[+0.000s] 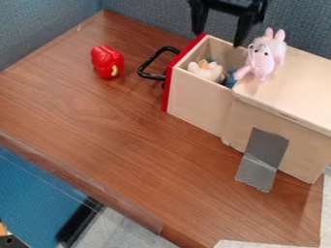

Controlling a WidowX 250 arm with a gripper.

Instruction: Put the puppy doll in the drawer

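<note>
My gripper [218, 38] hangs at the top of the view, by the back of the open drawer [199, 104], its two fingers spread well apart with nothing between them. Just beside my fingertips in the view, the pink plush [261, 63] sits on the cabinet top [298, 89], right at the edge over the drawer. Down inside lies the pale plush [205, 70] with orange on it, and next to it something blue [231, 79]. I can't tell for certain which plush is the puppy doll: if the pale one, my job looks done; if the pink one, it still needs lowering in. A careless sweep of my nearer finger could catch the pink plush's ears and topple it, into the drawer or off the back. If I set it in, the soft things already there could prop it up, and closing the drawer might then jam it against the cabinet top. Pressing on the drawer's thin wall could shove it. Farther out are the black handle [149, 75] and, on the table [110, 140], a red pepper [107, 62].
</note>
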